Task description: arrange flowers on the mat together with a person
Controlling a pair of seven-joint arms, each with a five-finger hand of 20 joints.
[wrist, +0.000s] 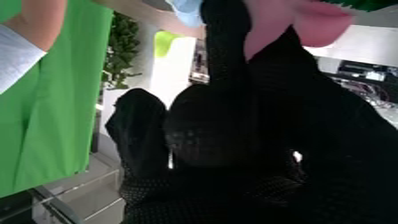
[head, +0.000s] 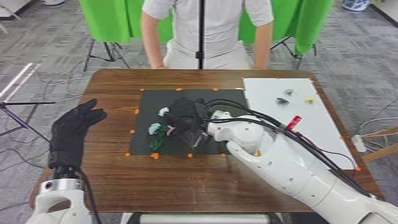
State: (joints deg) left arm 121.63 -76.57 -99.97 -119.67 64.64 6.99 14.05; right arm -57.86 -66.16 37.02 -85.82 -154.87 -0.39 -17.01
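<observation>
Over the mat (head: pixel 153 102), the right robot hand (head: pixel 185 117) pinches a pink flower (wrist: pixel 324 22), probably for placing; the left robot hand (head: pixel 78 120), relaxed, leaves room.

Mat (head: pixel 151 103) — flowers (head: pixel 155 128) on it, seemingly — beside board (head: pixel 266 90).

Looked bright and softly lit in the head view, palest over the white sheet (head: pixel 286 135) on the right and the right arm (head: pixel 280 162). Darkened towards black on the black mat (head: pixel 215 94) and right hand (head: pixel 185 117). Showed starker contrast in the right wrist view: backlit the right hand (wrist: pixel 213 130) nearly to silhouette, glared white beyond, brightened the green curtain (wrist: pixel 58 120).
</observation>
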